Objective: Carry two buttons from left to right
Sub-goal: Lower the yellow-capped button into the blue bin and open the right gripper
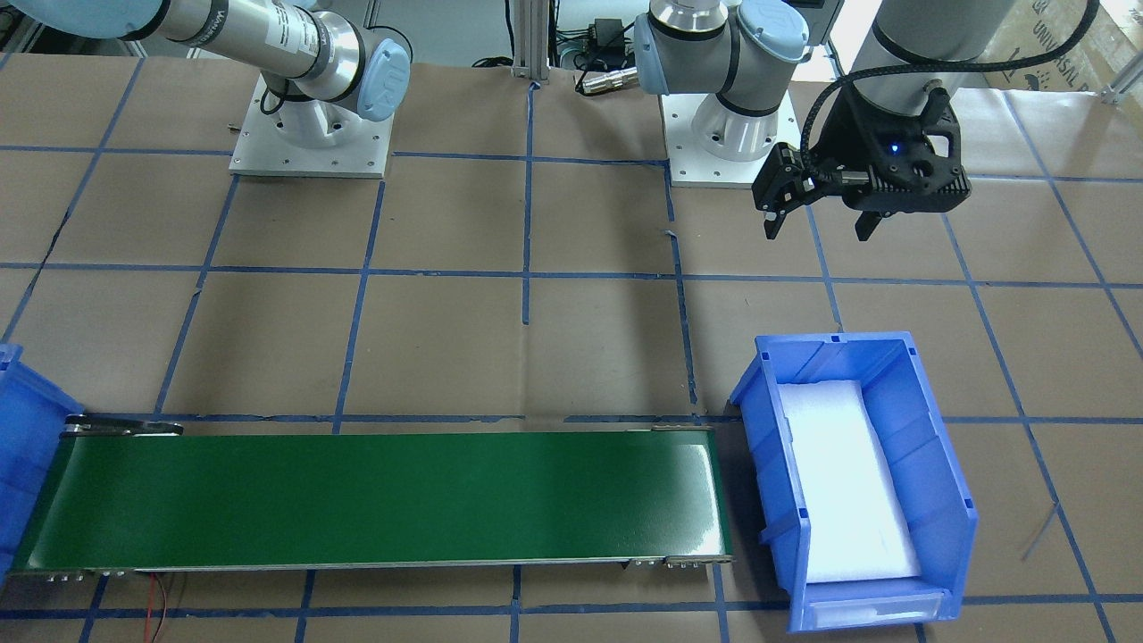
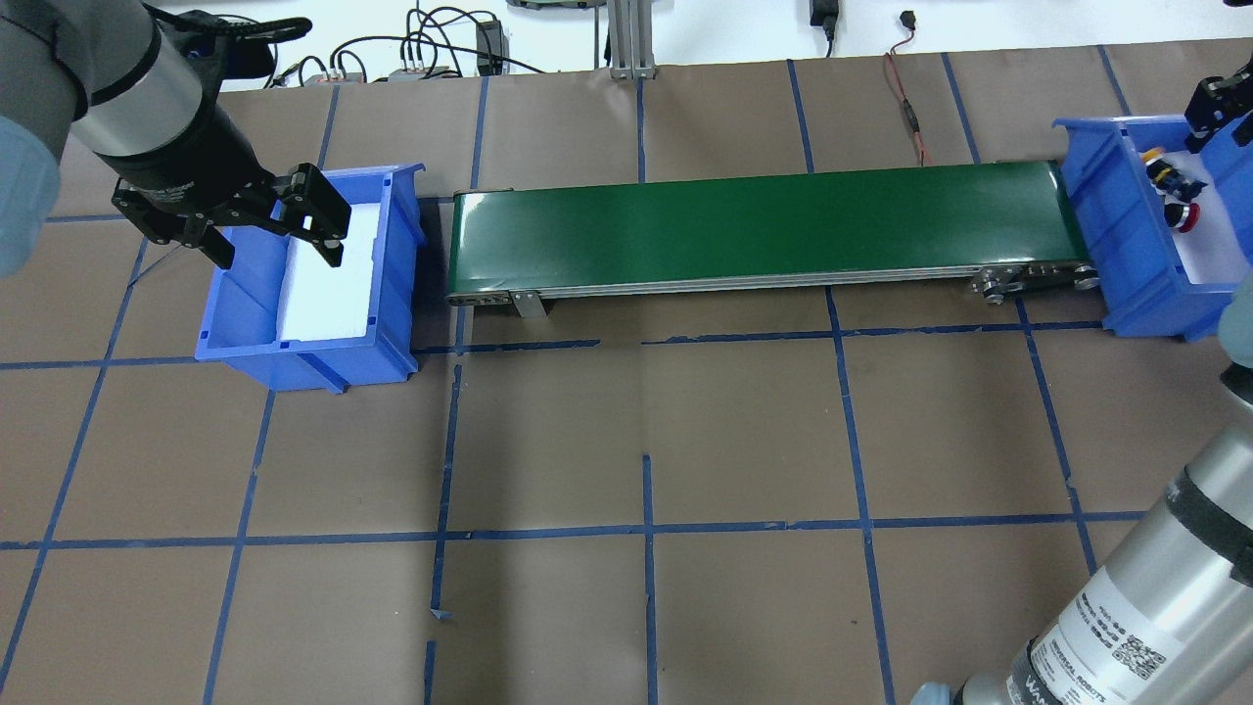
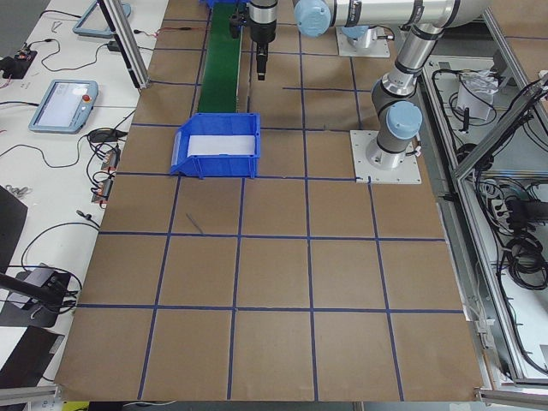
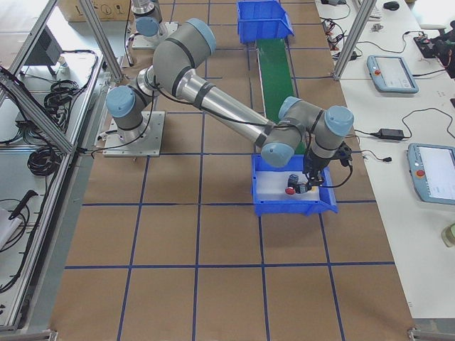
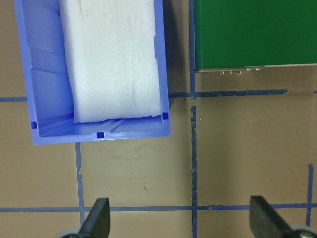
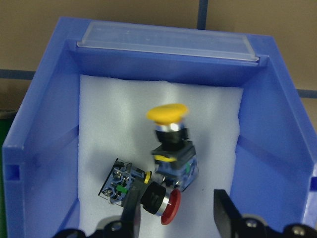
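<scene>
Buttons (image 6: 172, 157) look light, rigid — you'd pinch the squared body, not the slick cap. Left gripper (image 5: 178, 208), right gripper (image 6: 177, 198): fingers wide, empty.

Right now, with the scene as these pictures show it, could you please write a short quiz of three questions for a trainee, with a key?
1. Fill in: the left gripper is ___ (open or shut).
2. True or false: the blue bin near it holds only white foam.
3. Where do the red button and the yellow button lie? A. in that same bin. B. in the other bin, below the right gripper. C. in the left gripper.
Key: 1 open; 2 true; 3 B.
</scene>
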Robot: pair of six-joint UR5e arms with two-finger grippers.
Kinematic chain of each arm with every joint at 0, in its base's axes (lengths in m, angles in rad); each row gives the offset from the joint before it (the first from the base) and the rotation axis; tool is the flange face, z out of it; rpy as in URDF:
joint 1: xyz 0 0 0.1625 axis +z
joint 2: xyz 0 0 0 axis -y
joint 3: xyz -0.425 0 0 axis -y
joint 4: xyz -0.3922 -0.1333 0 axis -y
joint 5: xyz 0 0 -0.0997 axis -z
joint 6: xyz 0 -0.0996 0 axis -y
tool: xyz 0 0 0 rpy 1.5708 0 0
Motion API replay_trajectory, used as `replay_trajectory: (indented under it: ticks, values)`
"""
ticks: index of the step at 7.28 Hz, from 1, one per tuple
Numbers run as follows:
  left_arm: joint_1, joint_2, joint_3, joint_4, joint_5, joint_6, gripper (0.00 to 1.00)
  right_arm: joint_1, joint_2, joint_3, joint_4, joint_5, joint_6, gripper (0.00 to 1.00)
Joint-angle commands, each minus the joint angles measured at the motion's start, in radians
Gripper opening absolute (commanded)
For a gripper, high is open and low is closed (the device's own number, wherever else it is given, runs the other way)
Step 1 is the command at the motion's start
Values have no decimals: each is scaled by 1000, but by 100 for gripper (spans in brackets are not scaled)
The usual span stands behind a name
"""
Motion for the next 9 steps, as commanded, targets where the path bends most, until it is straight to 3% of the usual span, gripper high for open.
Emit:
replay_trajectory:
  ticks: [1, 3, 4, 6, 7, 9]
  values:
    - [0, -3, 12, -11, 75, 33, 100, 0, 1, -2, 3, 7, -5, 100]
    - [-3, 0, -2, -10, 80, 30, 100, 16, -23, -10, 10, 37, -8, 100]
    - [-1, -11, 12, 1, 34, 15, 100, 54, -65, -7, 29, 50, -27, 100]
    - [-1, -9, 16, 1, 12, 6, 100, 120, -166, 4, 219, 48, -14, 100]
    - [-1, -5, 9, -1, 12, 6, 100, 160, -215, 17, 232, 50, 0, 100]
    - [-5, -11, -1, -1, 9, -5, 100, 216, -356, 149, 232, 53, 46, 100]
